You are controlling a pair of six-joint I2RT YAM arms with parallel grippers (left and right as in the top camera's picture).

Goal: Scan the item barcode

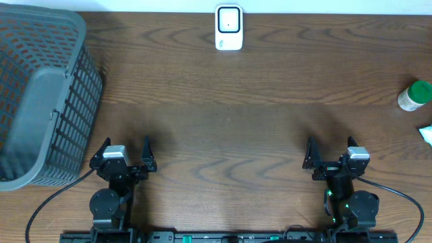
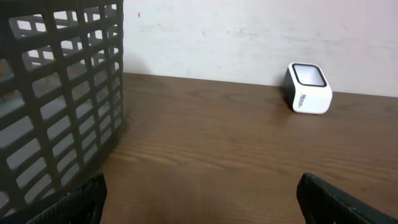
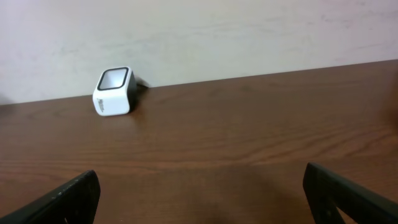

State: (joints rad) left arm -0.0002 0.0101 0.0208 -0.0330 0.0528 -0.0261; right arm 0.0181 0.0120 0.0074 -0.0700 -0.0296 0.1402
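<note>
A white barcode scanner (image 1: 229,28) with a dark window stands at the table's far edge, in the middle; it also shows in the left wrist view (image 2: 308,88) and the right wrist view (image 3: 114,91). A white bottle with a green cap (image 1: 414,95) stands at the far right edge, seen only from overhead; no barcode shows on it. My left gripper (image 1: 127,145) (image 2: 202,202) sits open near the front left with nothing between its fingers. Open and empty as well, my right gripper (image 1: 331,145) (image 3: 202,196) rests near the front right, well short of the bottle.
A large grey mesh basket (image 1: 40,101) (image 2: 59,99) fills the left side of the table, just beyond my left gripper. A small white object (image 1: 426,133) pokes in at the right edge, below the bottle. A pale wall runs behind the table.
</note>
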